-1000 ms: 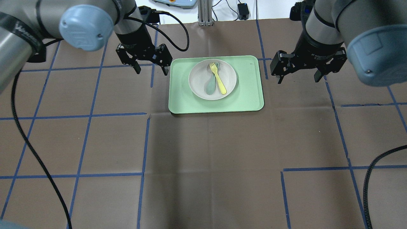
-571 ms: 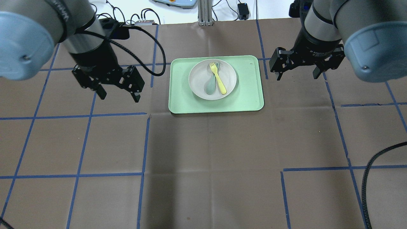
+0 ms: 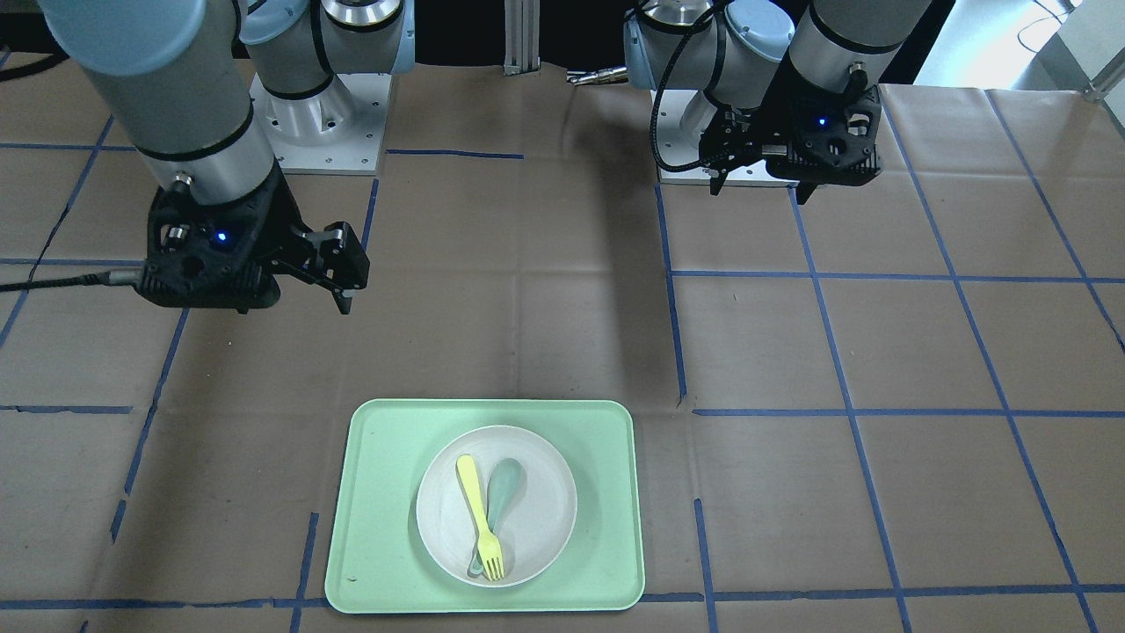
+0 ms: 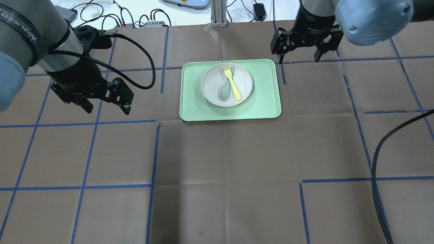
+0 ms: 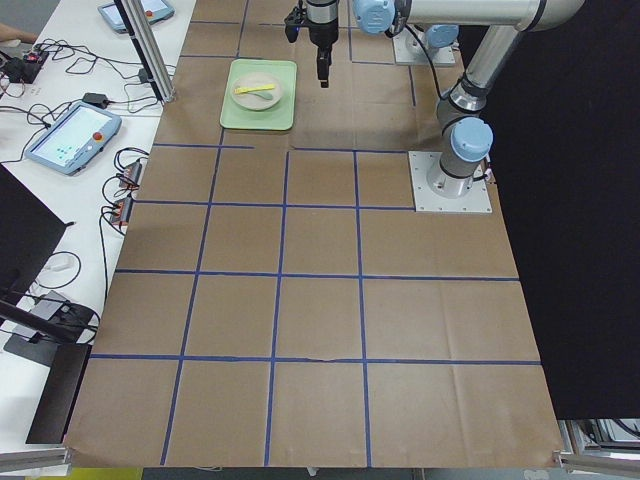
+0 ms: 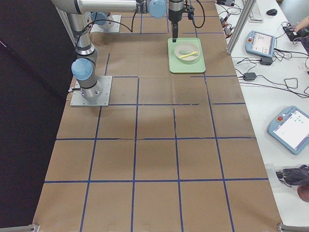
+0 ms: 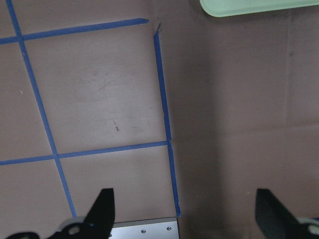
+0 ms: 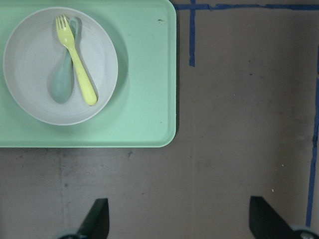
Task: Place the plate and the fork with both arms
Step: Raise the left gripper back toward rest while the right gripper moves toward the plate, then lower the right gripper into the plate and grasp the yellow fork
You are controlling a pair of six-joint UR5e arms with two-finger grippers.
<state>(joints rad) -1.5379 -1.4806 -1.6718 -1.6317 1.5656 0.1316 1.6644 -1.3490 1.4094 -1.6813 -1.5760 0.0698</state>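
Observation:
The off-white plate (image 4: pixel 212 84) sits on the light-green tray (image 4: pixel 264 101). The pale-yellow fork (image 4: pixel 232 84) lies in the plate, crossed over a grey-green spoon (image 4: pixel 224 91). My left gripper (image 4: pixel 107 110) is open and empty above the paper, well left of the tray. My right gripper (image 4: pixel 298 60) is open and empty just beyond the tray's far right corner. In the right wrist view the plate (image 8: pixel 30 84), the fork (image 8: pixel 77 59) and the tray (image 8: pixel 144 99) show ahead of the open fingers (image 8: pixel 97 219). The left wrist view shows only a tray corner (image 7: pixel 259 6).
Brown paper with blue tape lines covers the table (image 4: pixel 223 169). Cables and a control box (image 4: pixel 149 20) lie past the far edge beside an aluminium post (image 4: pixel 218 13). A black cable (image 4: pixel 383 169) hangs at the right.
My left gripper has moved away from the tray's left edge, leftward and toward the robot. My right gripper has moved farther back and slightly left. Both stay open; plate, fork and spoon have not moved.

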